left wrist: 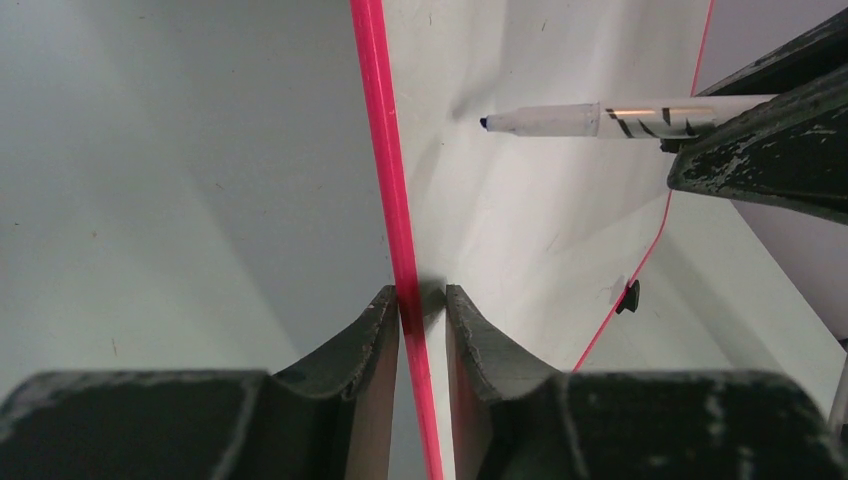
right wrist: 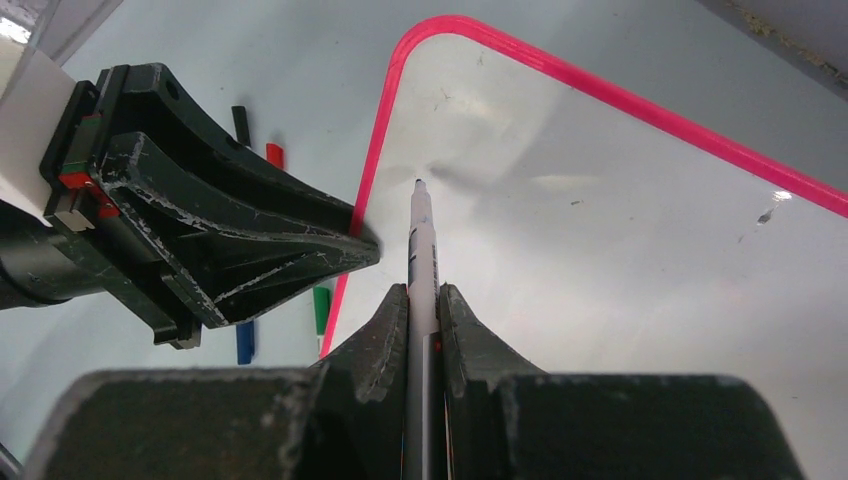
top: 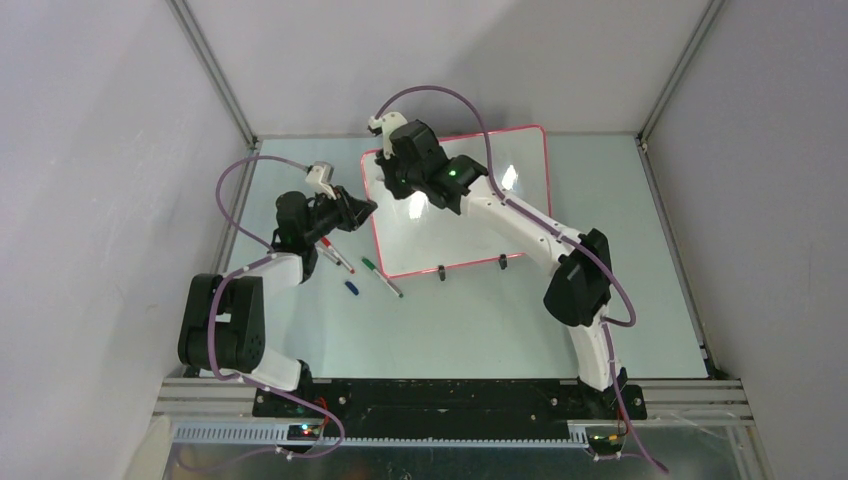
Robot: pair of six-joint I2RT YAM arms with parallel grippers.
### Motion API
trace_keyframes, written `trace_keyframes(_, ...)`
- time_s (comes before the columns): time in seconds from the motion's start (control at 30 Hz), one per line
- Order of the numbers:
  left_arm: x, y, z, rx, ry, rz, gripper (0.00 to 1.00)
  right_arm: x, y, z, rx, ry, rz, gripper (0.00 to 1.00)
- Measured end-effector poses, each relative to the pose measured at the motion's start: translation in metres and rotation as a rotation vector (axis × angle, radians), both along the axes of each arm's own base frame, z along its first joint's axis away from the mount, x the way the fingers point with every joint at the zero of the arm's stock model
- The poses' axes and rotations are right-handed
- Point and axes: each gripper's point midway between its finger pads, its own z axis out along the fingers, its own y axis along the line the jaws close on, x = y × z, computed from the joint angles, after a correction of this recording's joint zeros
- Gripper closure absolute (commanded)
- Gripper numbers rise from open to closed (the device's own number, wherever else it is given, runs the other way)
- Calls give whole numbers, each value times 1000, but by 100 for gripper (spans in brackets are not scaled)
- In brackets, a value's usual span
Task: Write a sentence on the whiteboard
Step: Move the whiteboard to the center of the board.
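Board (top: 470, 215) stands tilted on the worktop (top: 520, 320), far centre, skewed a little. It has a red-pink frame and two black clip feet (top: 441, 272) on the near edge.

Left hand (left wrist: 421, 300): fingers (left wrist: 372, 330) sit astride the board's left edge, one on each side of the frame, closed on it. In the top view the grip sits about midway along that edge.

Right hand (right wrist: 424, 295): closed on a marker (right wrist: 421, 235), barrel clamped between both fingers. The uncapped blue tip (left wrist: 484, 123) points out ahead. The hand is over the board's far-left corner. The tip is close above the glossy surface, just inside the left frame, with a faint shadow next to it. Cannot tell whether the tip touches the surface.

The two hands are near each other but apart.

Worktop, left of the board's near-left corner:
- red pen (top: 335, 252), lying loose
- green pen (top: 382, 278), just beside that corner
- short blue piece (top: 351, 288), between the two pens
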Motion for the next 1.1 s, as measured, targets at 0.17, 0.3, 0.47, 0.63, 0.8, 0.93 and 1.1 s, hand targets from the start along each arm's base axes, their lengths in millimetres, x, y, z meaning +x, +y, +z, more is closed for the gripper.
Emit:
trace_keyframes(0.17,0,0,0,0,0,0,72,2,2,3,6,-6,-1,100)
trace_keyframes(0.3,0,0,0,0,0,-1,72,1,3,1,1,-5,2,100)
trace_keyframes(0.47,0,0,0,-1,-1,-4,72,1,4,2,-9,-22,5,100)
trace_keyframes(0.63,-1,-1,1,-2,-2,-10,72,-2,8,2,-3,-50,5,100)
trace_keyframes(0.8,-2,-2,1,-3,-4,-17,71,-18,-9,-2,-5,-61,-2,100)
trace_keyframes(0.93,-2,-3,2,-4,-7,-21,70,-30,-30,5,23,-96,-19,100)
trace_keyframes(1.1,-2,-3,2,-4,-7,-24,69,-24,-43,32,84,-147,-55,100)
